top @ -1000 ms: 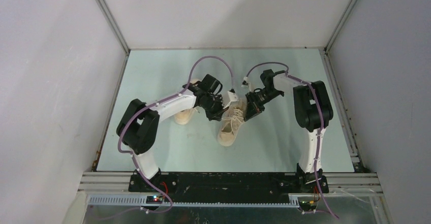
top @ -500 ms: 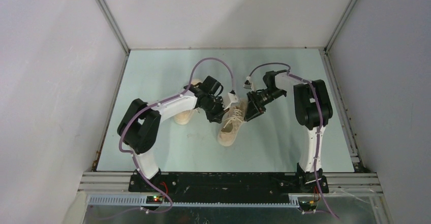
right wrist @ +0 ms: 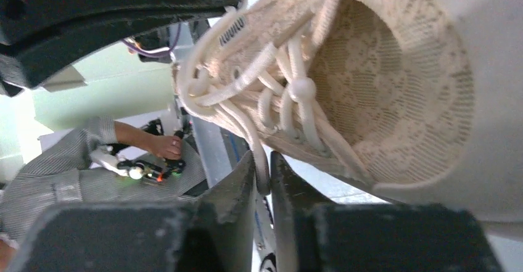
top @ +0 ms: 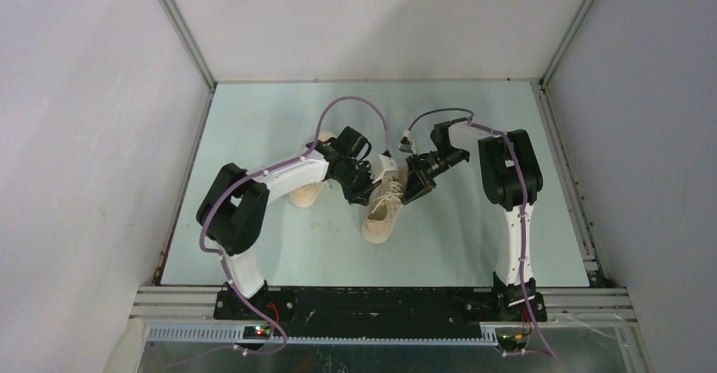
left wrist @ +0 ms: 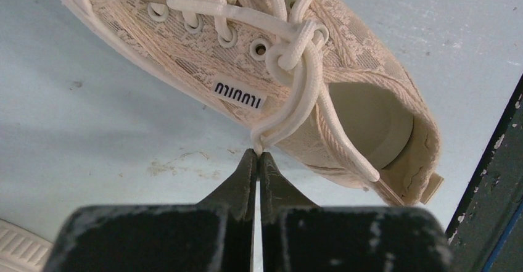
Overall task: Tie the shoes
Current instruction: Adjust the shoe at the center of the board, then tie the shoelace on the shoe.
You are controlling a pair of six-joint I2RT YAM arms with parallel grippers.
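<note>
Top view: the shoe [top: 379,216] is lying near the middle of the frame, its heel pointing toward the bottom edge, and both arms are reaching in over its toe end.
Second shoe: the second shoe [top: 304,194] is sitting just left of the first, half hidden under the left arm.
Left gripper: the left gripper [left wrist: 257,156] is pinching the tip of a lace loop [left wrist: 300,96], fingers pressed together, just off the side of the shoe that is carrying the small label.
Right gripper: the right gripper [right wrist: 262,158] is clamping a lace strand [right wrist: 259,152] between nearly closed fingers, close under the shoe's opening.
Handling: the shoe is looking light and soft-sided, so a hard pull on the laces is likely dragging or tipping it. The laces are looking limp, rounded and a little slick, so a shallow pinch is probably slipping.
Where to hold: taking each lace a little back from its end, close to the top eyelets, is looking safest; the woven fabric is not needing a grip at all.
Surface: the table [top: 270,128] is showing as pale green and smooth, with scuff marks in the left wrist view, and is probably giving the sole little friction.
Room: plain white walls [top: 380,18] are closing in the table on three sides, leaving the arms little space at the frame's edges.
</note>
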